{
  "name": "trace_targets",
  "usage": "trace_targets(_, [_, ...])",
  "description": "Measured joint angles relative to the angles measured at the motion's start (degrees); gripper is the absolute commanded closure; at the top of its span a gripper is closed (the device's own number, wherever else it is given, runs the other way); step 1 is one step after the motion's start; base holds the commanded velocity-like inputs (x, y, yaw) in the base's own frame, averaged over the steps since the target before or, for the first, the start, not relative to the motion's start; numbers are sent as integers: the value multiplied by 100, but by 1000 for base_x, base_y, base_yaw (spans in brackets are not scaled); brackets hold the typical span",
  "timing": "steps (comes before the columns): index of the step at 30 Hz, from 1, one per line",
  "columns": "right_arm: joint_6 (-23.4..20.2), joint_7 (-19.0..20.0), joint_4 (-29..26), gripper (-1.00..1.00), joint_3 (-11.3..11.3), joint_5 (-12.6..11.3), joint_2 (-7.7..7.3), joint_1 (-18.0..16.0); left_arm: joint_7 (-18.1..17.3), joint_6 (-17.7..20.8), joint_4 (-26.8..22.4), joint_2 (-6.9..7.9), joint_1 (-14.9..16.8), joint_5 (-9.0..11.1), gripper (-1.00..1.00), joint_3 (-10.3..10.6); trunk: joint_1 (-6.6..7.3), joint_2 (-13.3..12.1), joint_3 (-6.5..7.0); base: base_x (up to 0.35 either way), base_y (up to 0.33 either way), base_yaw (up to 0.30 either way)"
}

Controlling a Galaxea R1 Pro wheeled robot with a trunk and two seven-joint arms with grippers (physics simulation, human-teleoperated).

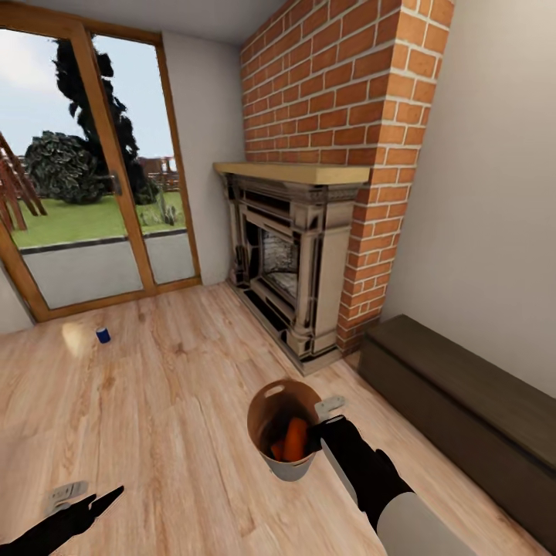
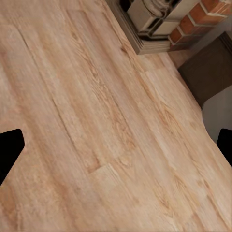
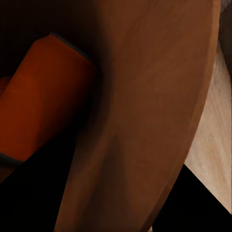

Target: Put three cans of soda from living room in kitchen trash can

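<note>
Living room with light wood plank floor (image 1: pixel 177 401) and red brick fireplace (image 1: pixel 324 154). Right gripper (image 1: pixel 328 432), jaws clenched on the rim, carries the tapered brown-lined bin (image 1: pixel 284 428) as a collector; two orange cans (image 1: pixel 289 440) lie inside. Left gripper (image 1: pixel 93 506) hangs released, free for the blue can (image 1: pixel 103 334) by the glass doors (image 1: pixel 85 170).

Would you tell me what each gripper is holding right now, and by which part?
The right gripper holds the trash can by its rim, two orange cans inside. The left gripper holds nothing.
</note>
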State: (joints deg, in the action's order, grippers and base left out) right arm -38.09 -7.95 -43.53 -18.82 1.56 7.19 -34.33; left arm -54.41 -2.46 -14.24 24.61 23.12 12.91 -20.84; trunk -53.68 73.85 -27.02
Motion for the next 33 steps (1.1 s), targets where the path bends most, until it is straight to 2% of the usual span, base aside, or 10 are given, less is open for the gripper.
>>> trace_targets(24, [2, 1, 0, 100, -1, -18, 0, 0, 0, 0, 0, 0, 0, -7, -100, 1, 0, 0, 0, 274, 246, 287])
trace_targets(27, [8, 2, 0, 100, -2, -66, 1, 0, 0, 0, 0, 0, 1, -8, -100, 1, 0, 0, 0, 321, 128, 145])
trace_targets(33, [0, 0, 0, 100, 0, -5, 0, 0, 0, 0, 0, 0, 0, -6, -100, 1, 0, 0, 0, 343, 25, 28])
